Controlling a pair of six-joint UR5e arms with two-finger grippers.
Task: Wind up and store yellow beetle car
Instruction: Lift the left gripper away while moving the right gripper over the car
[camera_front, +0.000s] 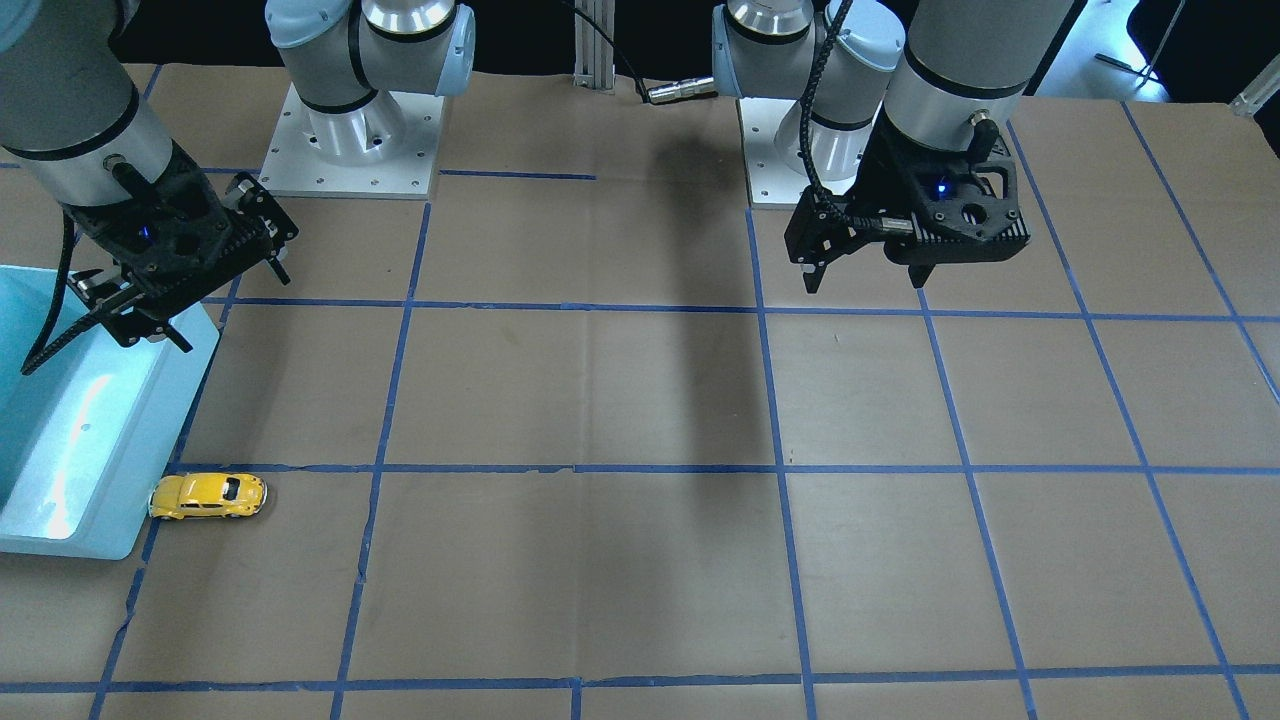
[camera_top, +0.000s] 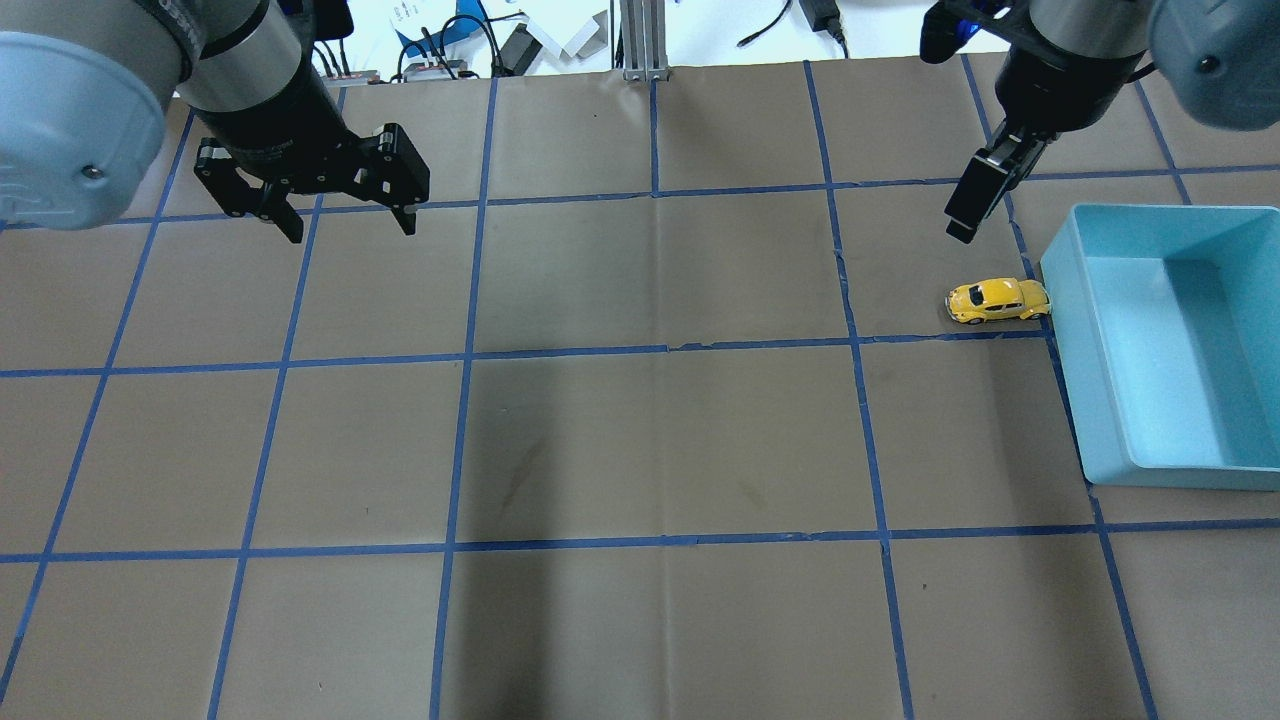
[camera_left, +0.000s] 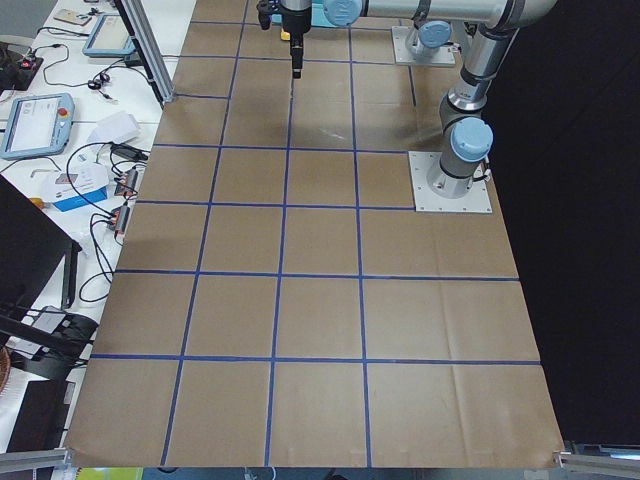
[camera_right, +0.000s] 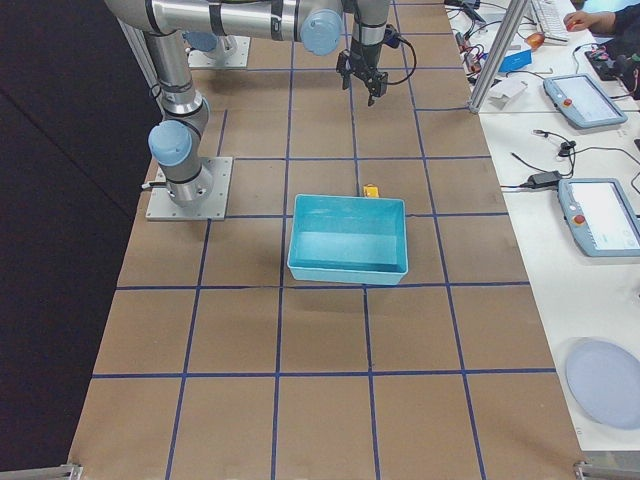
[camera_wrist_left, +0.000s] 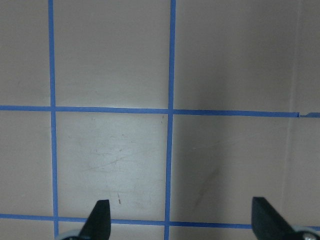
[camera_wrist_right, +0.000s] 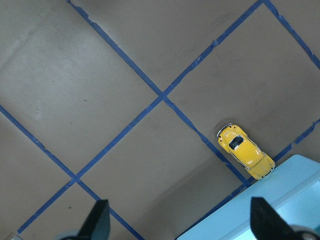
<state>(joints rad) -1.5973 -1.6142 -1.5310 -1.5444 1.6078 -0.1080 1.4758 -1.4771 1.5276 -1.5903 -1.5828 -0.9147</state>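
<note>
The yellow beetle car (camera_top: 997, 300) stands on its wheels on the brown table, one end against the outer wall of the light blue bin (camera_top: 1068, 370). It also shows in the front view (camera_front: 207, 496) and the right wrist view (camera_wrist_right: 245, 151). My right gripper (camera_top: 972, 208) hangs open and empty above the table, just beyond the car; in its wrist view (camera_wrist_right: 180, 225) the car lies right of centre. My left gripper (camera_top: 352, 232) is open and empty far across the table, over bare paper (camera_wrist_left: 182, 225).
The bin (camera_front: 60, 440) is empty and sits at the table's right end. Blue tape lines grid the table. The arm bases (camera_front: 350, 140) stand at the robot side. An aluminium post (camera_top: 640, 40) stands at the far edge.
</note>
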